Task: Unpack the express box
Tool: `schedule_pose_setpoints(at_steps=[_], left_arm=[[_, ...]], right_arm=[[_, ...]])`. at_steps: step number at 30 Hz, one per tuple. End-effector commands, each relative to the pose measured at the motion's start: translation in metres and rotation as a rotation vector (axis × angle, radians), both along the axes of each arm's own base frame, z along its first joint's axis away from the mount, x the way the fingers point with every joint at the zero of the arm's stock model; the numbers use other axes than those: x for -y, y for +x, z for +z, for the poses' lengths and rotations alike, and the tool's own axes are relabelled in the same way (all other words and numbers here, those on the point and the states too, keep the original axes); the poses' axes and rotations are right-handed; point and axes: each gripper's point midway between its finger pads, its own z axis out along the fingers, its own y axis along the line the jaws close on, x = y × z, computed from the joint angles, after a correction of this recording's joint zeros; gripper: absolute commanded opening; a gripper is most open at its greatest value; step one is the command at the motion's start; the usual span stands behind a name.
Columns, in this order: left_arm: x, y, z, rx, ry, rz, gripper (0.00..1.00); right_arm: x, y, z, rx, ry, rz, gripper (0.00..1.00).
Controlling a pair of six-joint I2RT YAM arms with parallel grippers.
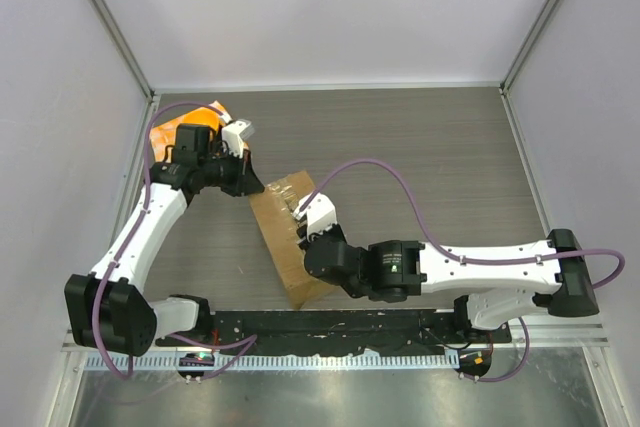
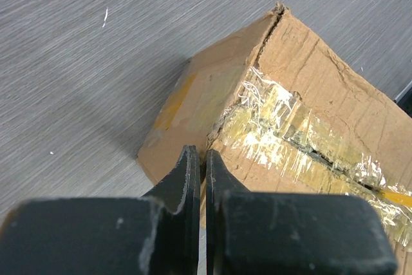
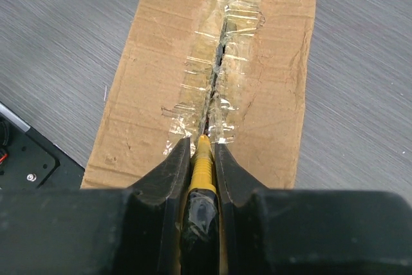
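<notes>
Brown corrugated cardboard express box (image 1: 285,237) lies centre-near, flaps down. R gripper (image 3: 201,143) clamps slim yellow tool (image 3: 203,167), tip on clear tape seam (image 3: 220,62); L gripper (image 2: 198,156) shut, pinching cardboard, at far corner. Keeping left shut.

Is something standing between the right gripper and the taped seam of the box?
Nothing visible blocks it. The right gripper is shut on a yellow tool, whose tip sits at the taped seam on top of the box.
</notes>
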Motion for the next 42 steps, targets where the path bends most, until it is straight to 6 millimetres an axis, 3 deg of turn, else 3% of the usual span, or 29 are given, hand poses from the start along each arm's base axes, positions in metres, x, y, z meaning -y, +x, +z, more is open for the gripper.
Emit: schedule_pose_setpoints(at_steps=[1,10,18,22,26,33,37,39,40,42], left_arm=[[-0.082,0.045,-0.029,0.065,0.345,0.313,0.00],[-0.103,0.059,-0.025,0.078,0.435,0.402,0.00],[-0.092,0.055,-0.017,0.065,0.367,0.398,0.00],[-0.099,0.058,-0.016,0.063,0.403,0.413,0.00],[-0.114,0.064,-0.018,0.082,0.463,0.464,0.00],[-0.121,0.068,-0.013,0.103,0.473,0.523,0.00],[-0.121,0.067,-0.007,0.103,0.465,0.532,0.00],[-0.109,0.064,-0.004,0.095,0.411,0.485,0.00],[-0.100,0.060,0.001,0.083,0.375,0.448,0.01],[-0.083,0.052,0.007,0.055,0.305,0.373,0.24]], right_arm=[[0.006,-0.044,-0.009,-0.123,-0.011,0.100,0.01],[0.004,-0.063,-0.006,-0.169,0.047,0.139,0.01],[0.003,-0.068,-0.023,-0.201,0.037,0.139,0.01],[0.007,-0.071,-0.027,-0.229,0.042,0.138,0.01],[0.012,-0.086,-0.027,-0.270,0.073,0.165,0.01],[0.013,-0.107,-0.029,-0.324,0.073,0.224,0.01],[0.016,-0.105,-0.036,-0.319,0.039,0.213,0.01],[0.018,-0.100,-0.037,-0.300,0.029,0.190,0.01],[0.020,-0.095,-0.037,-0.278,0.025,0.171,0.01],[0.022,-0.090,-0.036,-0.257,0.017,0.156,0.01]])
